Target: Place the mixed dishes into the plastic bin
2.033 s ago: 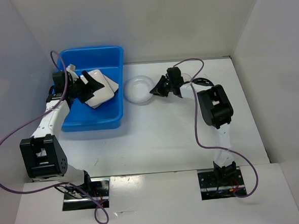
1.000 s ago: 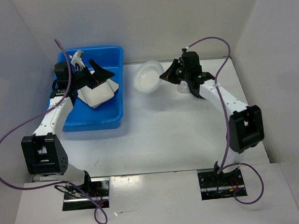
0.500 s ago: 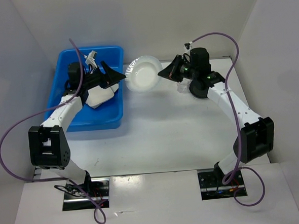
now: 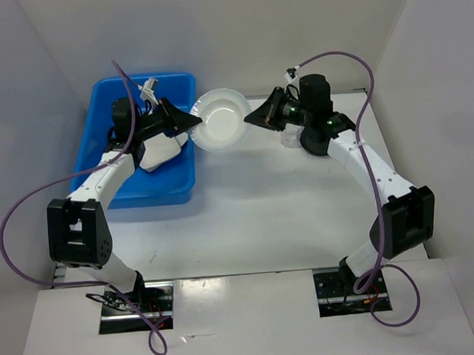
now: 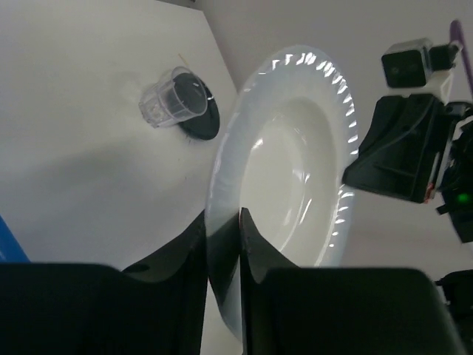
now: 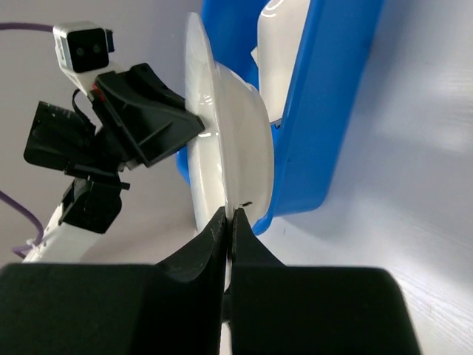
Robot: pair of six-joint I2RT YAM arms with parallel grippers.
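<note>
Bright blue rectangular plastic bin point(image 4: 113, 197) holds white flat plates point(image 4: 159, 150). Just right of its rim, round white shallow dish point(image 4: 217, 121) is held in air, tilted on edge. left gripper point(image 4: 192, 120) pinches one rim, right gripper point(image 4: 249, 119) clamps the opposite rim. Small clear cup point(image 5: 174, 100) sits on table beyond.

No legible text, label, brand, number or sign was found in any of the three views.
</note>
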